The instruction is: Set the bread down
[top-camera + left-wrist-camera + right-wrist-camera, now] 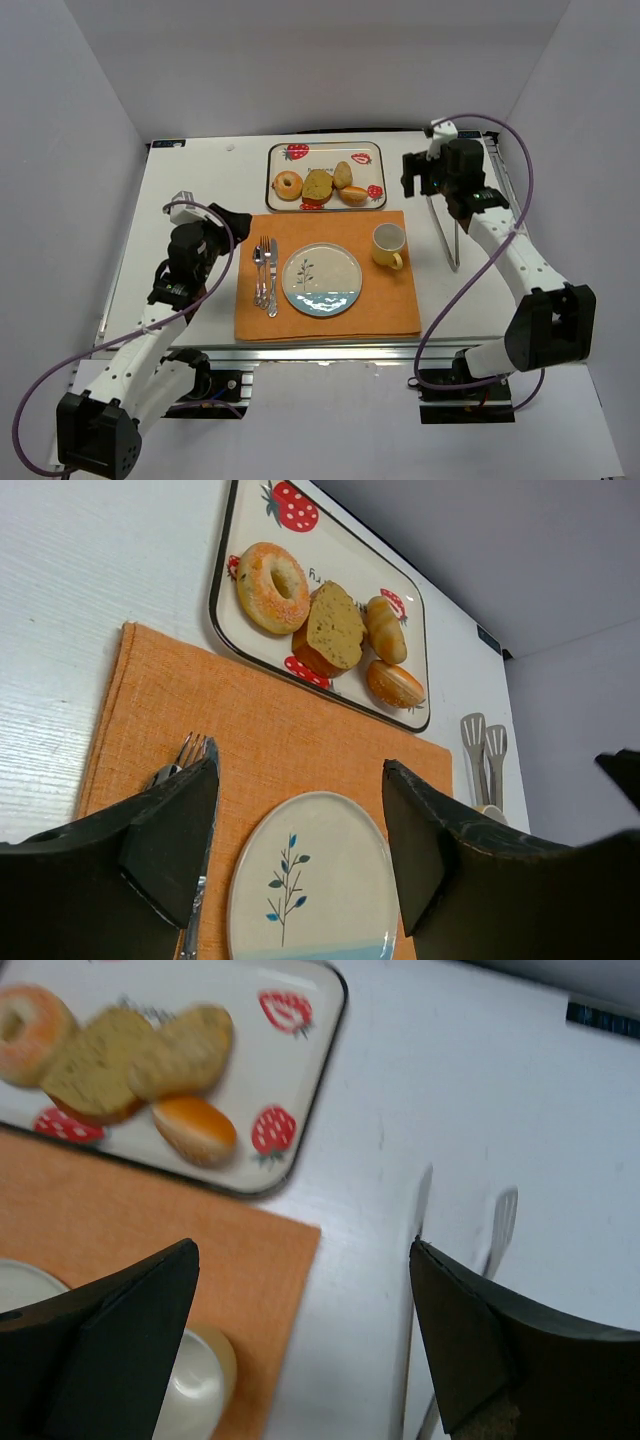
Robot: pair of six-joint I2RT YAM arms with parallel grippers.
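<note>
A strawberry-print tray [326, 149] at the back of the table carries a sugared ring doughnut [288, 185], a brown bread chunk [318, 185], a long roll [343, 174] and a glossy bun [353, 194]. In front of it lies a white plate [322, 280] with a blue leaf sprig, on an orange placemat [327, 315]. My left gripper [232, 226] stands open with nothing in it, left of the mat; its wrist view looks across the plate [310, 880] toward the bread chunk [333, 630]. My right gripper [414, 177] is open and empty beside the tray's right end, with the bun [194, 1128] ahead on its left.
A fork, knife and spoon [265, 275] lie left of the plate. A yellow mug [389, 244] stands at the mat's right rear corner. Metal tongs [446, 232] lie on the bare table under the right arm. Grey walls close in the table on three sides.
</note>
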